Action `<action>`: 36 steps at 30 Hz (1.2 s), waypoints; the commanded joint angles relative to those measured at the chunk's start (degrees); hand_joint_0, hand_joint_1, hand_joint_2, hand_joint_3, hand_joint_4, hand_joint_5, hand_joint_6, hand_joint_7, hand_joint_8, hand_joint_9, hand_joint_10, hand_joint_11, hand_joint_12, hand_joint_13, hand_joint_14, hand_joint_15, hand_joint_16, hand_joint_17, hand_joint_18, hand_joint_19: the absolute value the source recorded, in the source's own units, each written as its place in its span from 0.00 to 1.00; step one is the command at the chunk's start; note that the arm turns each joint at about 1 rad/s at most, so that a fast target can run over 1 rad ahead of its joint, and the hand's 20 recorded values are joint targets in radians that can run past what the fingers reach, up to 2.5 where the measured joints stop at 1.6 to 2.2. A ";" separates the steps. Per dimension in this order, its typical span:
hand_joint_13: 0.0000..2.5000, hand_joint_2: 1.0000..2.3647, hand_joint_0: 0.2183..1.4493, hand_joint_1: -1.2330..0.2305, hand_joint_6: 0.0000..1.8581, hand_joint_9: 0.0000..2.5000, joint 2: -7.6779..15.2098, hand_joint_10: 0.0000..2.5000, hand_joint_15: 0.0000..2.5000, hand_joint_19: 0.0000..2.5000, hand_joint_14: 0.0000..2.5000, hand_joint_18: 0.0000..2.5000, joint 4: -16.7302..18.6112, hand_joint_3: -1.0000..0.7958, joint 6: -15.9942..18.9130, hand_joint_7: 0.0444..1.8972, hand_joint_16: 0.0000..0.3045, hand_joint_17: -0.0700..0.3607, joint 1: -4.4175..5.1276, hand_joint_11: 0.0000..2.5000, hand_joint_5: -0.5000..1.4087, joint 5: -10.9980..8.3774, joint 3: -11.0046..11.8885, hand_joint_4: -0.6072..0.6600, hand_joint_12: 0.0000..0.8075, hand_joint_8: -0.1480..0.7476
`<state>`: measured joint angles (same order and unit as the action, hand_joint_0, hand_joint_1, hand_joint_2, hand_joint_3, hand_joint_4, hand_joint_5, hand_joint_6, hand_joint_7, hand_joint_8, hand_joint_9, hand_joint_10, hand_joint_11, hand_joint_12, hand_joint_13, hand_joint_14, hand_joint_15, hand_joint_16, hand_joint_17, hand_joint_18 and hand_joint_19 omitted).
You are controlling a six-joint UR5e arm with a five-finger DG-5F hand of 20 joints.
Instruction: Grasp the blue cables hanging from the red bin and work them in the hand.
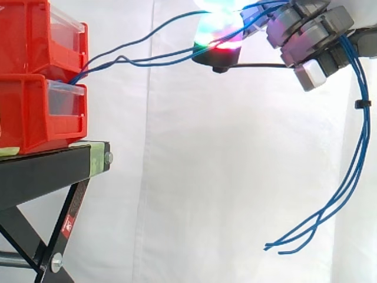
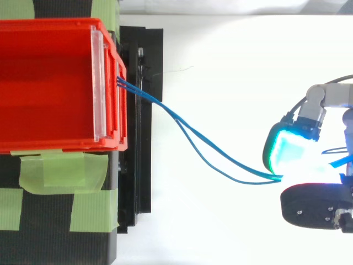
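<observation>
Blue cables [image 2: 165, 109] leave the front of the lower red bin [image 1: 35, 118], just under the upper of the 2 stacked bins. They run across open air to the hand [image 1: 306, 35], which sits well apart from the bins, high at the right of the side view. The bins rest on the black stand [image 1: 41, 171], with green tape [image 2: 60, 171] on its top and the white curtain [image 1: 206, 177] behind. The hand holds the cables. In the top view the strands end between a cyan-green glowing fingertip [image 2: 287, 152] and the pad opposite it. In the side view the grey fingers curl over the bundle. Past the hand, the free ends [image 1: 347, 188] hang down on the side away from the bin, bound near the top by a small black tie [image 1: 358, 104]. At least 2 strands show in the span; the exact count is probably 3, but the glow hides the pinch. Key relation: the long axis of the held span points from the fingers back toward the bin, rising gently to the hand with a shallow sag, so the span is slack. Judgement: working the strands should keep the fingers moving across that axis. Any travel away from the bin would use up the sag and load the anchored end.
</observation>
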<state>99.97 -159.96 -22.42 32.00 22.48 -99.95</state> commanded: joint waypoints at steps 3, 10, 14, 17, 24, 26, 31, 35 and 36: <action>0.44 0.02 0.52 0.36 0.28 0.35 0.05 1.00 0.82 0.27 1.00 0.60 0.00 0.43 0.01 0.74 0.20 0.47 -0.01 1.00 0.54 0.02 0.02 0.59 0.74 0.74; 0.44 0.02 0.52 0.36 0.28 0.35 0.05 1.00 0.80 0.28 1.00 0.59 0.00 0.43 0.01 0.74 0.19 0.47 -0.01 1.00 0.54 0.02 0.02 0.59 0.75 0.73; 0.43 0.02 0.52 0.36 0.27 0.35 0.05 1.00 0.80 0.28 1.00 0.59 0.00 0.43 0.01 0.75 0.19 0.47 -0.01 1.00 0.54 0.02 0.02 0.59 0.75 0.74; 0.43 0.02 0.52 0.36 0.28 0.35 -0.04 1.00 0.81 0.28 1.00 0.59 0.00 0.43 0.01 0.74 0.19 0.47 -0.01 1.00 0.54 0.02 0.02 0.59 0.74 0.74; 0.43 0.02 0.52 0.36 0.28 0.35 0.05 1.00 0.81 0.28 1.00 0.59 0.00 0.43 0.01 0.74 0.19 0.47 0.08 1.00 0.54 0.02 0.02 0.59 0.74 0.74; 0.43 0.02 0.52 0.36 0.27 0.35 0.05 1.00 0.81 0.27 1.00 0.59 0.00 0.42 0.01 0.74 0.19 0.47 -0.01 1.00 0.53 0.02 0.02 0.59 0.75 0.74; 0.43 0.02 0.52 0.36 0.27 0.35 -0.04 1.00 0.81 0.27 1.00 0.59 0.00 0.42 0.01 0.74 0.19 0.47 0.08 1.00 0.54 0.02 0.02 0.59 0.74 0.74; 0.43 0.02 0.52 0.36 0.27 0.35 -0.04 1.00 0.81 0.27 1.00 0.59 0.00 0.43 0.01 0.74 0.19 0.47 -0.01 1.00 0.53 0.02 0.02 0.59 0.74 0.74; 0.43 0.02 0.52 0.36 0.27 0.35 -0.04 1.00 0.81 0.27 1.00 0.59 0.00 0.42 0.01 0.74 0.19 0.47 -0.01 1.00 0.54 0.02 0.02 0.59 0.74 0.74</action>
<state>99.94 -159.96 -22.41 32.00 22.50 -99.95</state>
